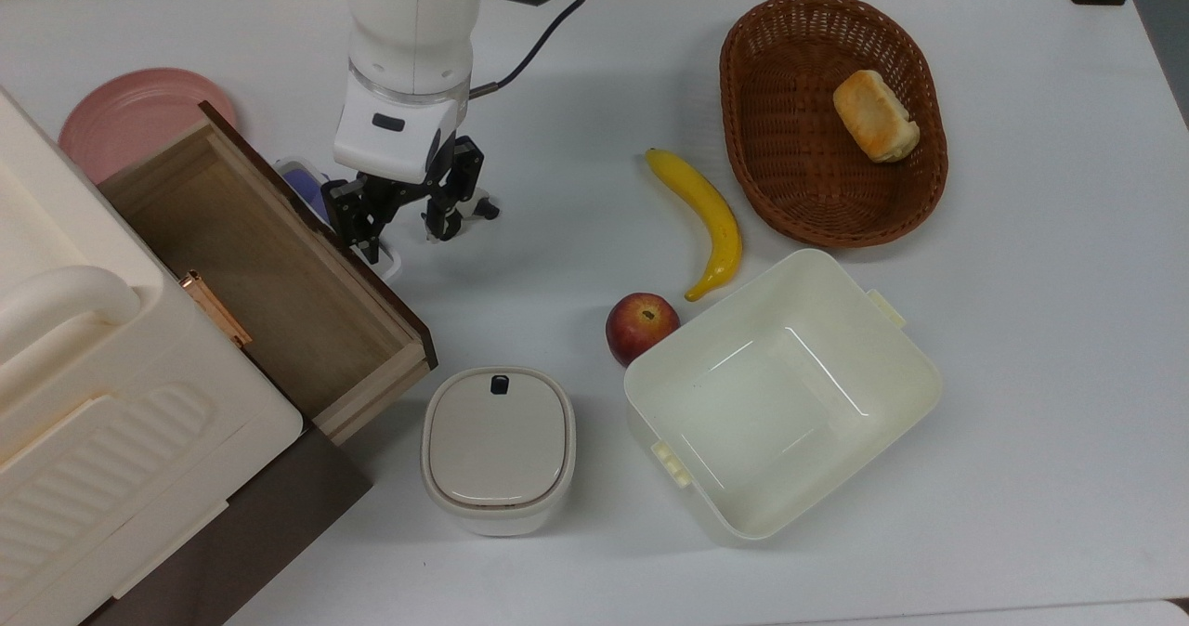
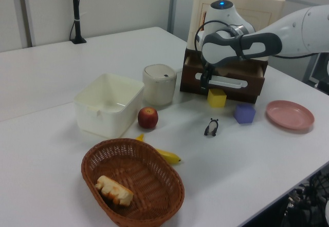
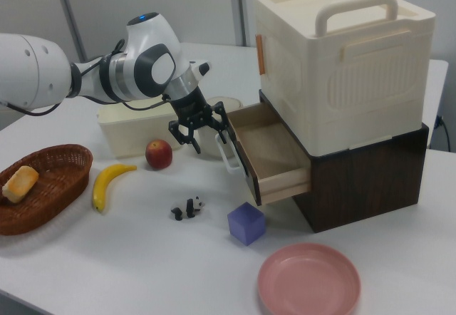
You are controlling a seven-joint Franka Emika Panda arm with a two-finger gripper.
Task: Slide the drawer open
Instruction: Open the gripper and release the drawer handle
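Observation:
The drawer (image 1: 251, 254) stands slid out of the dark brown cabinet base, its light-wood inside bare. Its dark front panel (image 2: 234, 78) carries a white loop handle (image 1: 391, 262). In the right view the drawer (image 3: 269, 152) juts out toward the right view's left, the handle (image 3: 229, 155) at its front. My gripper (image 1: 405, 234) is open just off the handle, on the top view's right of it, with nothing between its fingers. In the left view the gripper (image 2: 204, 86) hangs before the panel's left end; in the right view the gripper (image 3: 199, 141) has its fingers spread beside the handle.
A panda figure (image 1: 481, 208) lies partly under the gripper. A purple block (image 3: 246, 223), a yellow cube (image 2: 217, 97) and a pink plate (image 3: 308, 280) sit near the drawer. A lidded pot (image 1: 498, 449), apple (image 1: 640, 326), banana (image 1: 706, 217), cream tub (image 1: 915, 366) and basket (image 1: 743, 143) stand further off.

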